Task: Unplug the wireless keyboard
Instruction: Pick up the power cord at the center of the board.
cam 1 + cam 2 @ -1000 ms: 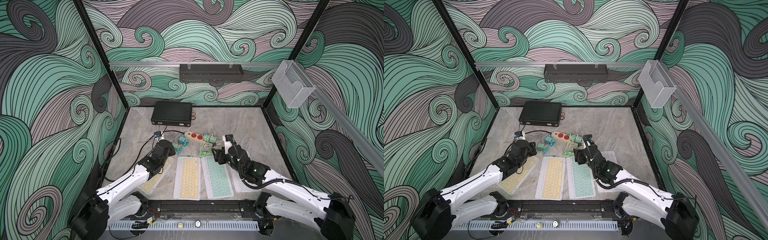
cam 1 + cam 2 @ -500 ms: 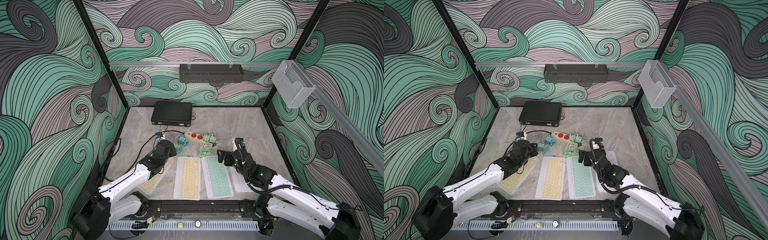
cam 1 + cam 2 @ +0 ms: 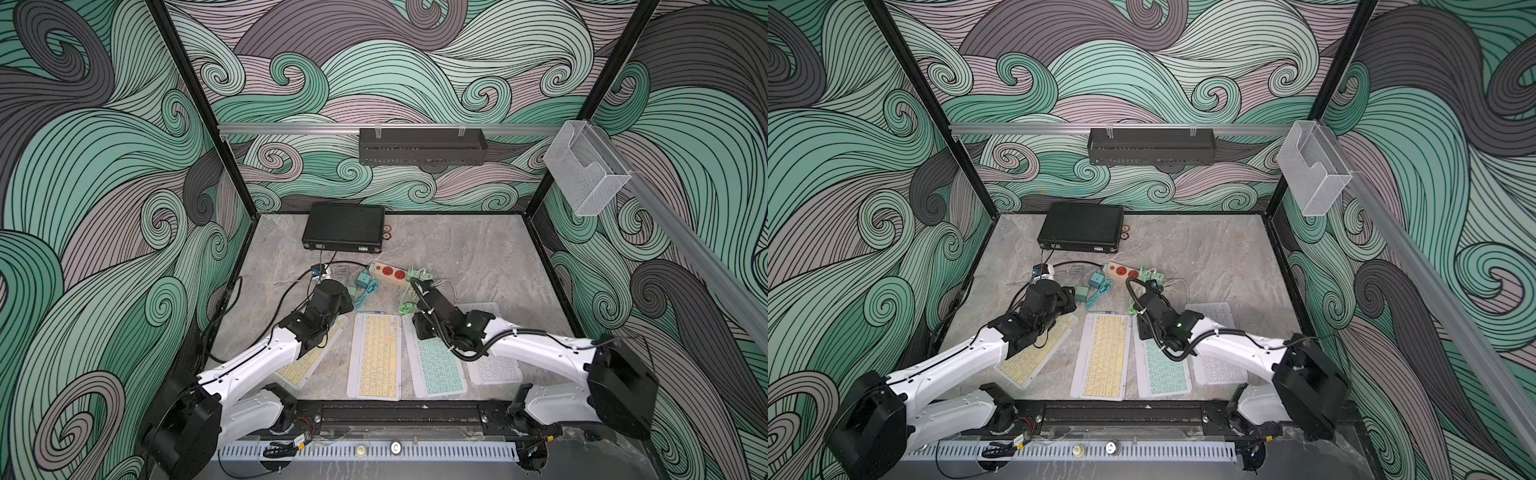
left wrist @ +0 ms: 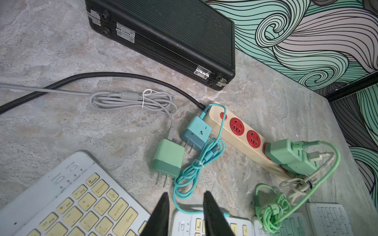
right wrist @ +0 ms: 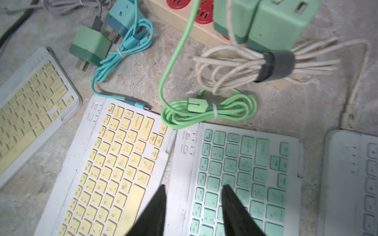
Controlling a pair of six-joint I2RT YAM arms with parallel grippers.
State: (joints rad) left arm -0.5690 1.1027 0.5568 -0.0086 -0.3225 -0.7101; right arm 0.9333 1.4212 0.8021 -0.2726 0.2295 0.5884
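Near front table (image 3: 478,257) edge, yellow keyboard (image 5: 114,163) lay beside mint keyboard (image 5: 241,173), teal cable plug (image 5: 137,104) loose at its far end. Over their seam hovered right gripper (image 5: 194,186), jaws parted, empty; left gripper (image 4: 185,193) also parted, empty.

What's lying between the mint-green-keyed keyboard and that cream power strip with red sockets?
A coiled light-green cable beside the mint-keyed keyboard, then a bundle of off-white cord in a grey strap nearer the cream power strip; the right wrist view shows it.
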